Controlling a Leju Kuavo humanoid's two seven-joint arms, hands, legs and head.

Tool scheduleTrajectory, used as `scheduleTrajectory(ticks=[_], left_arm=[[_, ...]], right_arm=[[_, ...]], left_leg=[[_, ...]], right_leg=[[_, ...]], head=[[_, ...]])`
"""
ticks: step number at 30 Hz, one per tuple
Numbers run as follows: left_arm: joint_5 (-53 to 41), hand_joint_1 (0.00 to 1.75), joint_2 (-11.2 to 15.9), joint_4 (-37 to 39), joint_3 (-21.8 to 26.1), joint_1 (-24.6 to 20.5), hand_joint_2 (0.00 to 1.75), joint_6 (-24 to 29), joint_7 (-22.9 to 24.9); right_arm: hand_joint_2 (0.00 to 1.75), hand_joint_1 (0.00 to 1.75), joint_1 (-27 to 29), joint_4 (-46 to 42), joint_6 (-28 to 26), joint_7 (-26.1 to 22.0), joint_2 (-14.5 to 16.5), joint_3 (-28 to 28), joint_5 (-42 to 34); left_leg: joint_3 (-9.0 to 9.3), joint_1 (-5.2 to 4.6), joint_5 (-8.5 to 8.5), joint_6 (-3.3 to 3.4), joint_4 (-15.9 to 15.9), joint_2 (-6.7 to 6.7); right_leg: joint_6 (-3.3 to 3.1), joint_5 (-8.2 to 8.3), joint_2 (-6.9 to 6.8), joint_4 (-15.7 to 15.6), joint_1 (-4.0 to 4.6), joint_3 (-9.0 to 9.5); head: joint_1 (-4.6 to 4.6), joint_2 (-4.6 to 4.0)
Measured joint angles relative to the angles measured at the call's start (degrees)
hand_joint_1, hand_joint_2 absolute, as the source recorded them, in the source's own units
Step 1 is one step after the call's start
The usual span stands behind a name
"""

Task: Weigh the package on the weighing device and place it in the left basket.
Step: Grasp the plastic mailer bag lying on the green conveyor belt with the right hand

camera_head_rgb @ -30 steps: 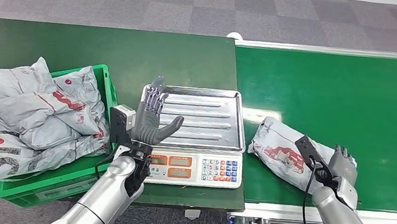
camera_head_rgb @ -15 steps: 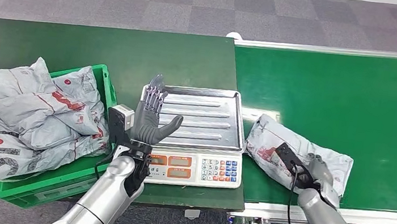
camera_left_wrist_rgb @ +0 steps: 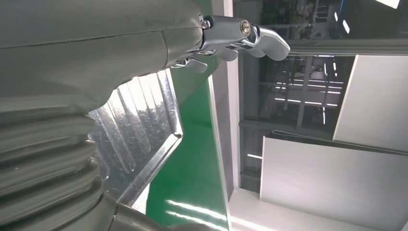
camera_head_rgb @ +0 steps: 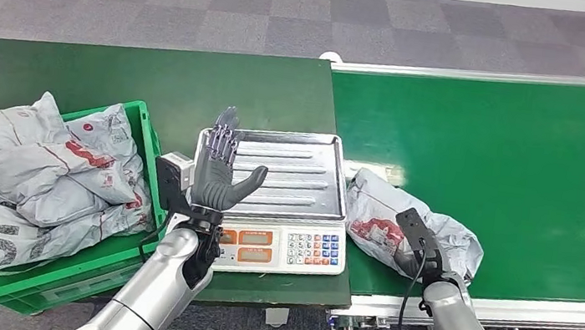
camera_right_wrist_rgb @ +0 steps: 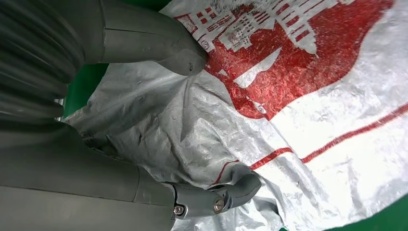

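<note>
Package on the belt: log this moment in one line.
right hand grips package on belt | scale tray bare | left hand open beside tray

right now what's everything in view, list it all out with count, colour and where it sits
package: one, grey with red print, on the conveyor belt beside the scale
scale: one, white body with orange displays and a keypad, on the dark green table
tray: one, silver, bare, on top of the scale
basket: one, green, at the table's left end
bagged parcels: several, grey with red marks, heaped in the basket and spilling over its side
table: one, dark green
conveyor belt: one, bright green, right of the table
left hand: raised upright at the tray's left edge, holding nothing
right hand: gripping the package
</note>
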Motion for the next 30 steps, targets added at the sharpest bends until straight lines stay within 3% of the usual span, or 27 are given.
scheduleTrajectory(ticks=[2,9,15,23,30], left_arm=[[0.19,0.00,0.01,-0.03,0.00,-0.02,1.75,0.13,-0.08],[0.40,0.00,0.08,-0.08,0.01,-0.02,1.75,0.81,-0.62],[0.29,0.00,0.11,-0.55,0.57,0.00,1.75,1.03,-0.73],[-0.91,0.00,0.12,-1.75,1.14,0.68,1.75,1.22,0.08],[-1.75,0.00,0.16,-2.81,2.23,1.77,1.75,1.72,0.22]], right_arm=[[1.75,1.75,0.22,0.00,0.42,-0.74,0.28,-0.80,-0.47],[1.75,1.75,0.58,0.00,2.51,-5.96,0.84,-4.72,-4.80],[1.75,1.75,0.54,0.00,1.97,-7.48,0.84,-7.08,-4.69],[1.75,1.75,0.44,-0.35,-5.27,-7.71,1.51,-7.09,1.15],[1.75,1.75,0.34,-4.56,-10.09,-14.22,2.05,-7.08,1.46]], left_leg=[[0.25,0.11,-0.07,-0.05,0.00,0.04],[0.53,0.26,-0.19,-0.23,0.00,0.25],[0.65,0.26,-0.16,-0.24,0.00,0.15],[0.60,0.13,-0.02,-0.16,0.01,-0.52],[0.18,0.00,0.07,-0.08,0.01,-0.71]], right_leg=[[-0.05,-0.09,0.04,-0.01,0.05,0.25],[-0.14,-0.15,0.33,0.00,0.16,0.45],[-0.14,-0.15,0.24,0.02,0.18,0.41],[-0.05,-0.21,-0.39,0.04,0.24,0.35],[-0.02,-0.21,-0.57,0.07,0.15,-0.02]], head=[[0.00,0.00],[0.00,0.00],[0.01,0.01],[0.01,0.00],[0.00,0.00]])
